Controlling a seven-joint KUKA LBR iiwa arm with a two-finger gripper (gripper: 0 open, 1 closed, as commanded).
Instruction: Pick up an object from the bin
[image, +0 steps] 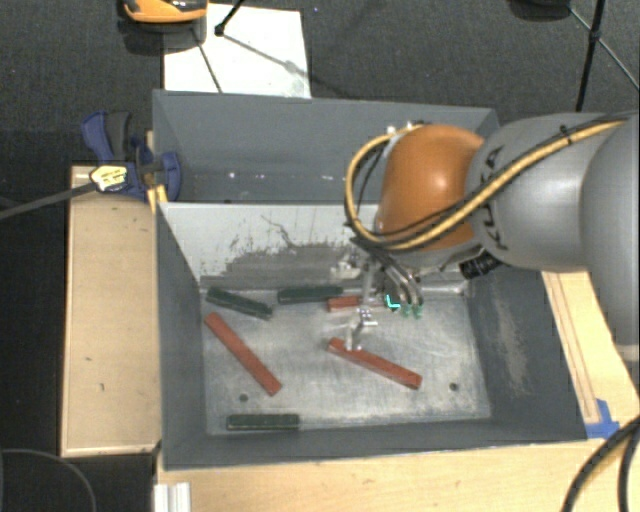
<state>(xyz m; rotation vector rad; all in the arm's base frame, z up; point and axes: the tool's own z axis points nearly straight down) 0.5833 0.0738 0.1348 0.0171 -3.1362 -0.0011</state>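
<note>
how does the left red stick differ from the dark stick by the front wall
The left red stick is red-brown; the dark stick is near black. The left red stick lies diagonally, the dark stick along the front wall. The left red stick looks longer than the dark stick. Both are slim bars lying flat, clear of the claw.

Bare floor (310, 385) btw. red sticks (242, 367)

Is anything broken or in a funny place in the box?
Nothing looks broken or spilled. The red sticks and dark green sticks just lie flat at all angles on the bin floor. The only odd bit is a scuffed patch on the back wall.
</note>
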